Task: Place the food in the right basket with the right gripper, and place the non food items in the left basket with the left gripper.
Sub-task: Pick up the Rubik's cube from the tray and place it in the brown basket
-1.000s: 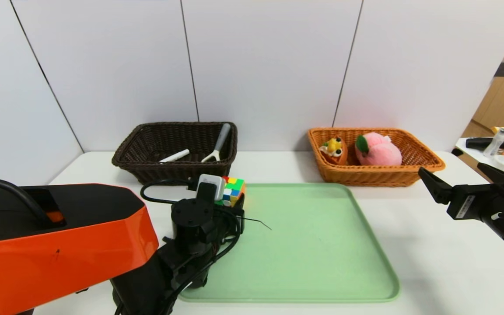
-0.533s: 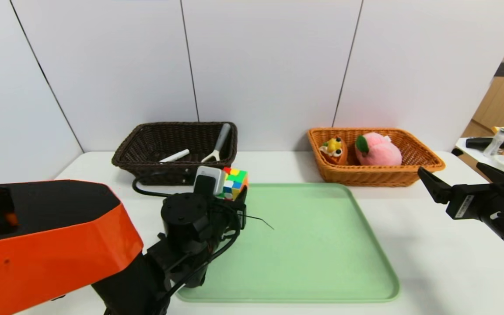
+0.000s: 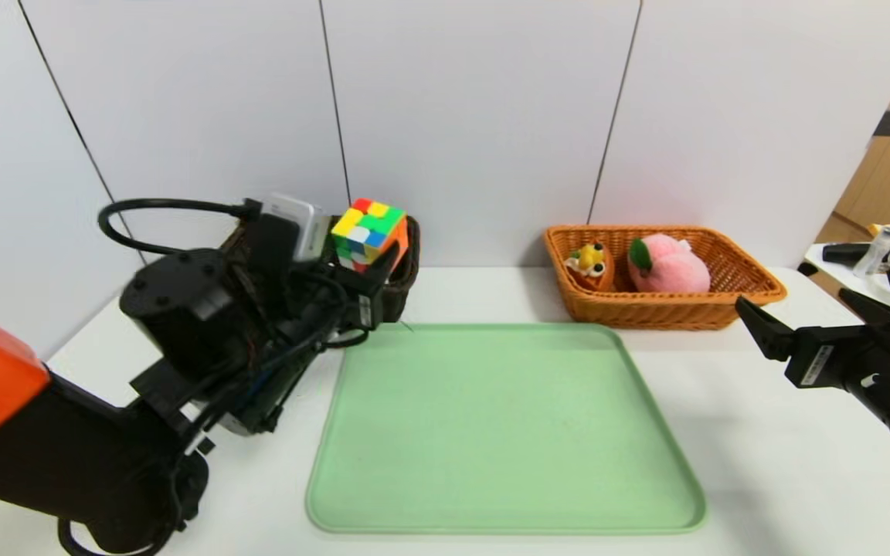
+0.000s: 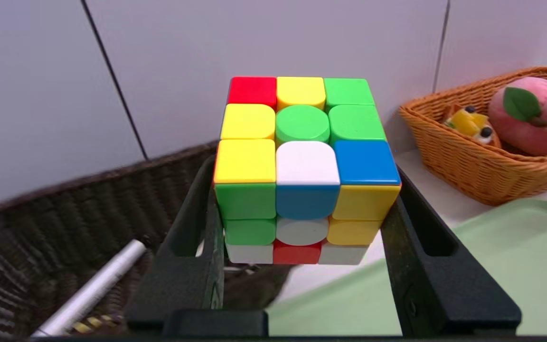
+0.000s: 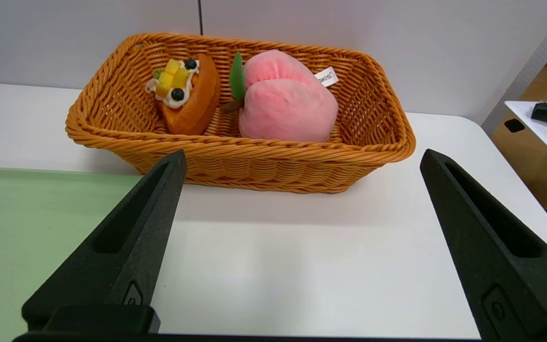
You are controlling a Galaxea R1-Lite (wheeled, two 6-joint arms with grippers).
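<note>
The left end effector (image 4: 302, 209) pinches the puzzle cube (image 4: 302, 161) by opposite flat faces; rigid, light and slick-sided, it likely needs a square, centred grip.

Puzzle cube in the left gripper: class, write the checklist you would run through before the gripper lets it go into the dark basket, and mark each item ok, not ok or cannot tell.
1. Multicoloured puzzle cube clamped between the left gripper fingers: ok.
2. Cube lifted off the pale green plastic tray: ok.
3. Cube fully past the rim of the dark brown woven wicker basket: cannot tell; it hangs by the rim nearest the tray.
4. Drop spot free of the white marker pen: cannot tell.
5. Right gripper open and apart, beside the orange-tan woven basket: ok.
6. Tray has nothing left on it: ok.
</note>
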